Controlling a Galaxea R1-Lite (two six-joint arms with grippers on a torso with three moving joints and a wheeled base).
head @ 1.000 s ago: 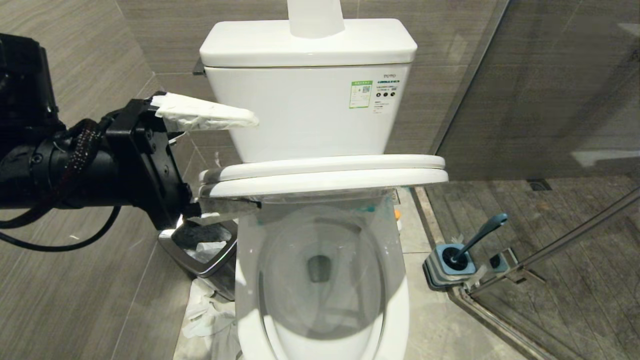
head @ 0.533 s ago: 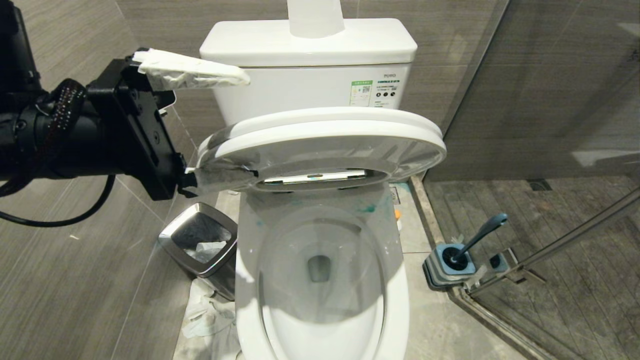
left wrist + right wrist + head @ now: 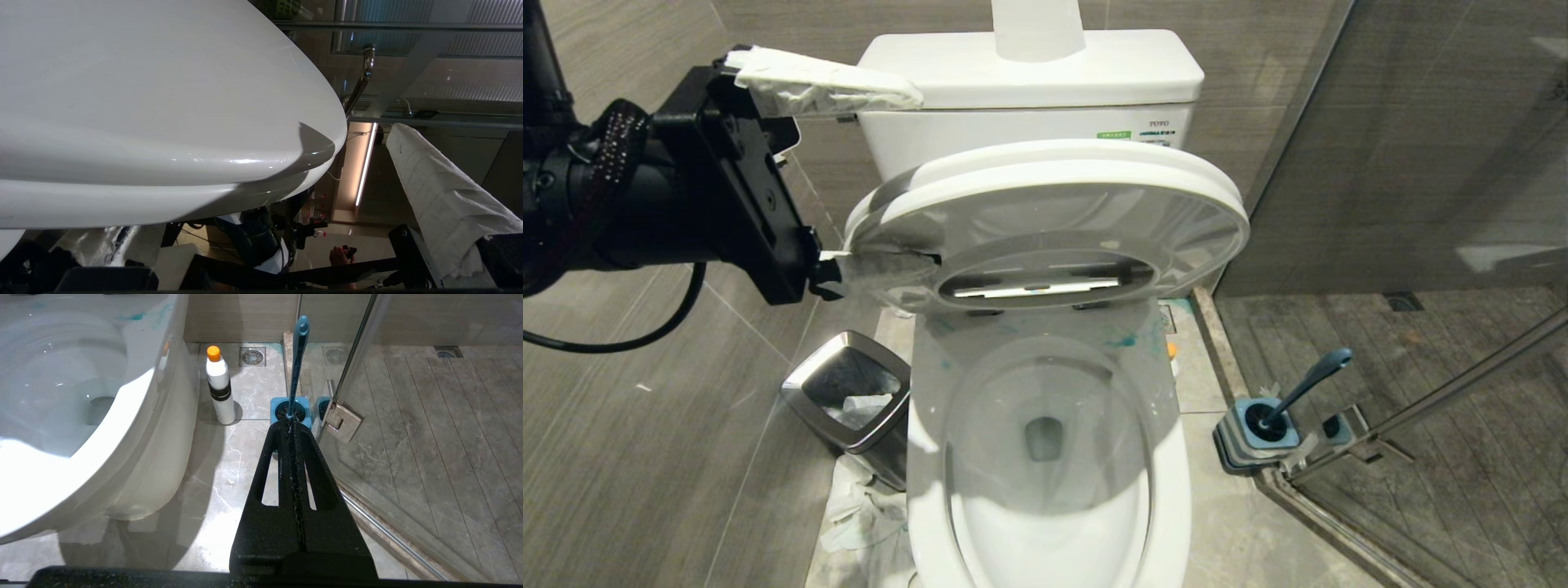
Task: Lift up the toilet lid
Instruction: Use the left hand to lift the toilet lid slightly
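The toilet lid (image 3: 1045, 152) and the seat (image 3: 1176, 237) under it are raised together, tilted up toward the tank (image 3: 1094, 73), with the bowl (image 3: 1045, 457) open below. My left gripper (image 3: 927, 181) is open wide at the lid's left edge. Its lower cloth-wrapped finger (image 3: 882, 268) lies under the seat's rim; its upper wrapped finger (image 3: 825, 82) is above the lid, apart from it, by the tank's corner. In the left wrist view the lid's glossy top (image 3: 163, 102) fills the picture beside one wrapped finger (image 3: 441, 204). My right gripper (image 3: 291, 422) is shut and empty, low beside the bowl.
A steel bin (image 3: 849, 392) stands left of the bowl with crumpled paper (image 3: 858, 506) on the floor. A blue toilet brush in its holder (image 3: 1270, 420) and a white bottle with an orange cap (image 3: 218, 386) stand on the right. A glass shower door (image 3: 1421, 163) closes off the right.
My left gripper has risen, and the lid and seat have swung up with it from already raised to more steeply tilted toward the tank.
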